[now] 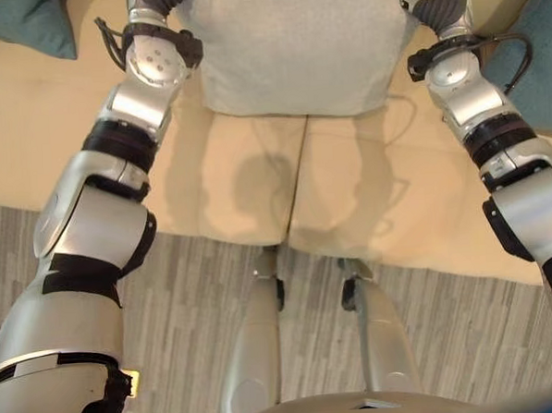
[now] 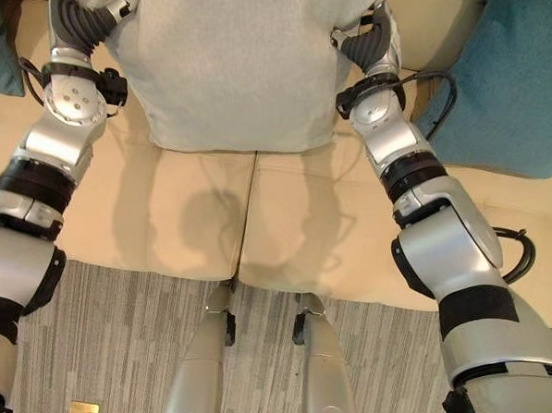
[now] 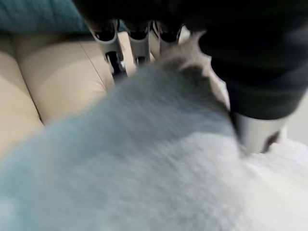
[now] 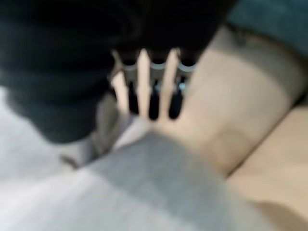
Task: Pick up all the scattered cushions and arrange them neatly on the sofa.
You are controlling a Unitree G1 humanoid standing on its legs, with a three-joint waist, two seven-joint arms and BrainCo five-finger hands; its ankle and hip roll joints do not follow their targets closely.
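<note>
While both hands grip | grey cushion (image 1: 291, 48) between fingers (image 3: 113, 53) | above sofa (image 1: 247, 185)

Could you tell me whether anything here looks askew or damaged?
Nothing stands out: the grey cushion sits square between the left hand and right hand above the beige sofa, teal cushions at both sides.

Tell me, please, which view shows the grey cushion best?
The right eye view: the grey cushion shows widest there, above the beige sofa. The left eye view crops it more; both wrist views catch blurred patches.
</note>
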